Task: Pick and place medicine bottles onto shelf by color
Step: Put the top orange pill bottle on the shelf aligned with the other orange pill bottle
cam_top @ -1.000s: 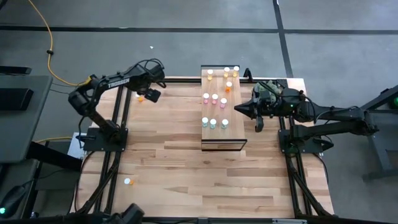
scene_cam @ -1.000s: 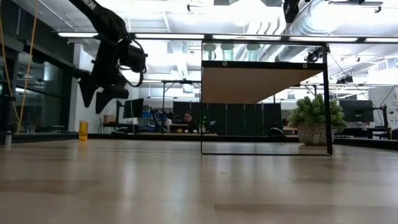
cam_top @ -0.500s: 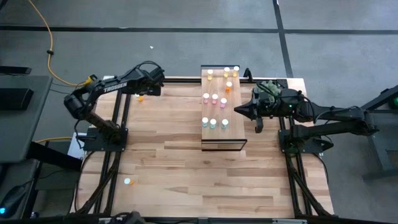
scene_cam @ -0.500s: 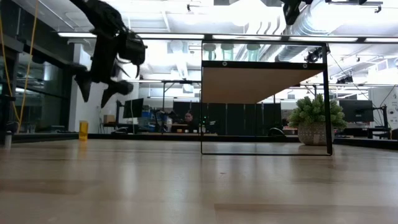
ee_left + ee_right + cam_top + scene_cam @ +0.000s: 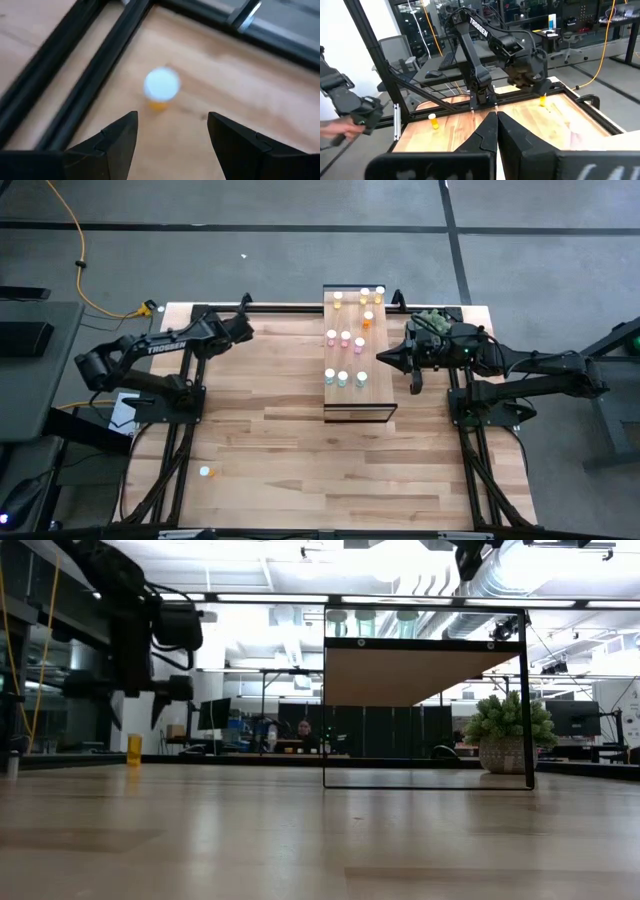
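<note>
Hovering over the far left corner of the desk, the left hand hangs with its two fingers spread wide and nothing between them. Directly beneath, the left wrist view shows an orange medicine bottle with a white cap standing upright on the wood beside the dark frame rails, framed by the gap between the fingers but not touched by either. From the low view the same bottle stands on the far edge of the desk just below the raised left hand.

Across the desk, the right hand sits just beside the right edge of the shelf, pointing toward it, its fingers pressed together and holding nothing. The long pale shelf runs from the far edge toward the desk's middle. On it the medicine bottles stand in three loose colour groups: yellow and orange bottles at the far end, pink bottles in the middle, pale blue-green bottles nearest the front.

One more white-capped bottle stands alone on the near left part of the desk, well apart from both hands. In the right wrist view it shows yellow, with the left arm arched behind it.
</note>
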Robot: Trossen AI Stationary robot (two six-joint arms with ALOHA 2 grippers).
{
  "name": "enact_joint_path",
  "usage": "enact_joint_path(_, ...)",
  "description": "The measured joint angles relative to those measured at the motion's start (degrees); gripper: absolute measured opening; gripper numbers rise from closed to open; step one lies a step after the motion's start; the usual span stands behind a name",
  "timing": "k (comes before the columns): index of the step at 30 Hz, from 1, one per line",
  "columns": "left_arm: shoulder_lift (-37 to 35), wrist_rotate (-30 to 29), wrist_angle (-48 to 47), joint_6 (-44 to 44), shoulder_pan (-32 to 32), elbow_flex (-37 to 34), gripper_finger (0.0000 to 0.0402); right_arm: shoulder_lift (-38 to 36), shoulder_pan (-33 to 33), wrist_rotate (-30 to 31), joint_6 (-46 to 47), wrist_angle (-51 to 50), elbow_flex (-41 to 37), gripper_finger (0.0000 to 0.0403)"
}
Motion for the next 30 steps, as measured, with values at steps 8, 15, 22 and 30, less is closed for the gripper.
enact_joint_path(8,5.0,-1.8,5.3,3.8,3.3,-0.5,0.0229,0.0,0.0,0.0,3.9,0.0,0.0,0.0)
enact_joint_path(15,7.7,-5.5,7.8,4.6,3.5,-0.5,0.0229,0.0,0.0,0.0,5.2,0.0,0.0,0.0)
enact_joint_path(22,10.1,-5.6,8.6,5.0,4.4,-0.5,0.0229,0.0,0.0,0.0,7.1,0.0,0.0,0.0)
enact_joint_path(30,12.3,-6.1,11.5,5.0,4.4,-0.5,0.019,0.0,0.0,0.0,7.3,0.0,0.0,0.0)
